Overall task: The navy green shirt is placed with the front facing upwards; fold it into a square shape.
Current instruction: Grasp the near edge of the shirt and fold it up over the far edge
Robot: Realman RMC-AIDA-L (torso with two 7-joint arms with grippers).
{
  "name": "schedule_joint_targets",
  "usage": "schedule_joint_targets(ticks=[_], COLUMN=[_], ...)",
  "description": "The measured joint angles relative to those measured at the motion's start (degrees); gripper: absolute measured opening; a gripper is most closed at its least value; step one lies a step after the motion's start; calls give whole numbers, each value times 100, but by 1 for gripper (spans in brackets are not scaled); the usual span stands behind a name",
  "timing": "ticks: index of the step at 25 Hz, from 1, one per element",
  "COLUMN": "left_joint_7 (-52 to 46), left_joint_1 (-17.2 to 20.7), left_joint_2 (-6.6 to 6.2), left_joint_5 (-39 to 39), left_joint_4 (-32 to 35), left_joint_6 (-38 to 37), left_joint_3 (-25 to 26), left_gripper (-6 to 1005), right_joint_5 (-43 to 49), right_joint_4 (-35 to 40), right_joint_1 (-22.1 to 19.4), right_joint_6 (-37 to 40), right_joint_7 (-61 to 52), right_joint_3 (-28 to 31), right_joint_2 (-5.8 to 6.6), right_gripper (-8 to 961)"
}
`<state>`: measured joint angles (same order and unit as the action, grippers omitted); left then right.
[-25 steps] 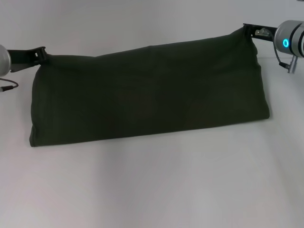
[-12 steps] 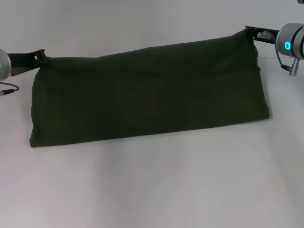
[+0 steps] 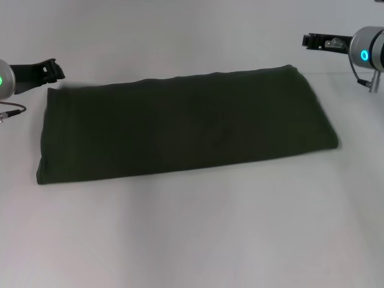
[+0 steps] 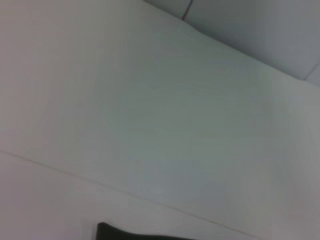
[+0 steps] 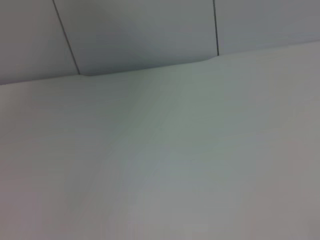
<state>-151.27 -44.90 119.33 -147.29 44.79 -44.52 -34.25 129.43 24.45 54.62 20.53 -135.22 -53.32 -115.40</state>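
The navy green shirt lies flat on the white desk, folded into a long band running left to right. The left gripper hangs just off its far-left corner and the right gripper just beyond its far-right corner, both holding nothing; how wide their fingers stand, I cannot tell.

left end effector and right end effector released shirt corners, far edge dropped flat

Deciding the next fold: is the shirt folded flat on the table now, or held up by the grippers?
Folded flat: the navy green shirt lies as a long band; left gripper and right gripper are clear of its corners.
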Motion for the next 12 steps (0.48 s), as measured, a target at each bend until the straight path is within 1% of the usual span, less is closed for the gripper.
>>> schedule_joint_targets(ticks=[2, 4, 6, 8, 9, 12], left_joint_7=[-10, -14, -15, 1, 51, 464], left_joint_1=[-4, -7, 7, 88, 161, 503], left_joint_2=[20, 31, 43, 38, 24, -67], left_joint_5=[12, 67, 173, 403, 593, 1572], left_joint_4=[-9, -18, -14, 9, 22, 62], left_joint_6=[62, 89, 100, 52, -27, -604], left_joint_3=[15, 23, 27, 39, 47, 50], left_gripper=[38, 38, 172, 287, 335, 478], right_joint_5=[1, -9, -80, -252, -359, -941], right_joint_4=[16, 67, 182, 448, 611, 1231], right_joint_1=[5, -3, -70, -261, -396, -1022], right_joint_6=[0, 81, 361, 874, 1139, 2223], right_joint_7=[3, -24, -66, -58, -40, 31], right_joint_3=[-2, 22, 164, 381, 482, 621], right_joint_2=[43, 122, 176, 197, 193, 137], right_gripper=[147, 217, 286, 447, 528, 676])
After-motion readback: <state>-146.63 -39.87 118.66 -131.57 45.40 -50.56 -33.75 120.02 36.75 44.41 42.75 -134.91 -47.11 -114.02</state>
